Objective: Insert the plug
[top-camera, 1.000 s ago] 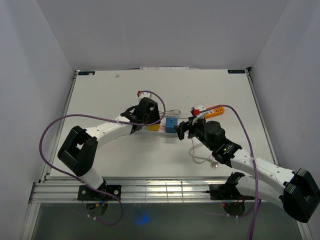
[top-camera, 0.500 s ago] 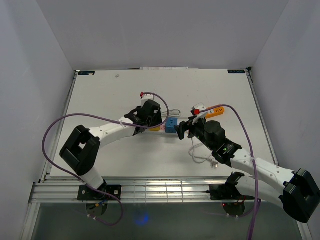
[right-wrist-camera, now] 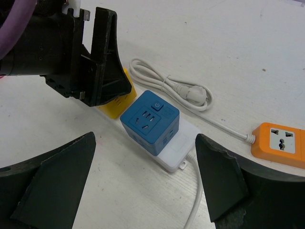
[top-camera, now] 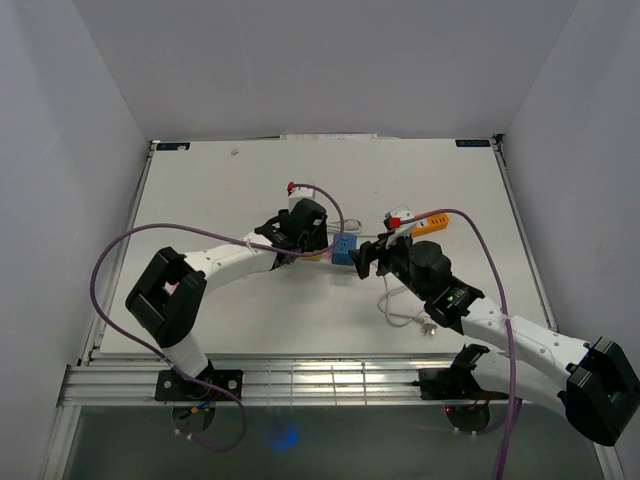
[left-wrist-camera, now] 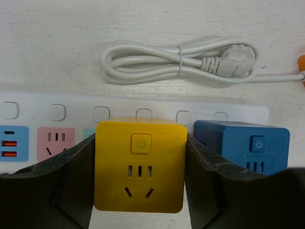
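**Yellow plug lined up beside blue neighbour on power strip**

The left gripper [left-wrist-camera: 139, 143], clamped on both sides of the yellow adapter plug [left-wrist-camera: 138, 183], holds it against the white power strip [left-wrist-camera: 71, 112] near the middle of the worktop [top-camera: 200, 180]. It sits just beside the blue adapter [right-wrist-camera: 150, 121], which is already seated on the strip. Over the past second the left gripper has barely shifted, keeping the yellow plug close to the blue one. That appears to set it over a free socket, ready to be pressed home, though the views do not show whether its pins are fully in. The right gripper [right-wrist-camera: 144, 157] has not moved and hangs wide open, facing the blue adapter and holding nothing. A coiled white cable [left-wrist-camera: 167, 62] lies toward the far edge.
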Controlling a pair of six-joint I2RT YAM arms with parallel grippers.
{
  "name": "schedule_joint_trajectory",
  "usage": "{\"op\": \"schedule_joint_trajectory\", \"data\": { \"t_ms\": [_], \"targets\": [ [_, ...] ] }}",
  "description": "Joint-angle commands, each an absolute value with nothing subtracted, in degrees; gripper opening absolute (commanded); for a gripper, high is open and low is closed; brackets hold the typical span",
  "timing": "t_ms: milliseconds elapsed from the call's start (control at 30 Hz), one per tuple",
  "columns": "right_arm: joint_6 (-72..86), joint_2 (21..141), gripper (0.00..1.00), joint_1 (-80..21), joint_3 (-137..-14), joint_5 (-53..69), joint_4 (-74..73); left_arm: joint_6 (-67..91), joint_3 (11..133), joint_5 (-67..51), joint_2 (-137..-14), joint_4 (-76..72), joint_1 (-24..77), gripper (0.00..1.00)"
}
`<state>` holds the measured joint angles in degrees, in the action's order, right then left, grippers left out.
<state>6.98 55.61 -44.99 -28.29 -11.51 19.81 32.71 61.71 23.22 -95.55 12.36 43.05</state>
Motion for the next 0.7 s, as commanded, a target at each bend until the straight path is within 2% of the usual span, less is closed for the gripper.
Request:
{"op": "schedule_joint_trajectory", "data": {
  "t_ms": [0,333,667],
  "targets": [
    [7.21,55.19,0.9,-44.65,-30.24,-12.04,21.27,31.38,63.72,24.08,-96.59,12.74,44.12,0.0],
    [7.21,55.37,0.9,-44.56,-30.41,-12.3,21.09,35.24,70.57,28.56,-100.28,22.76,45.88,0.0],
    [7.56,55.72,0.9,-44.47,-30.41,-12.13,21.09,35.68,71.29,32.61,-104.5,22.68,48.25,0.0]
  ]
}}
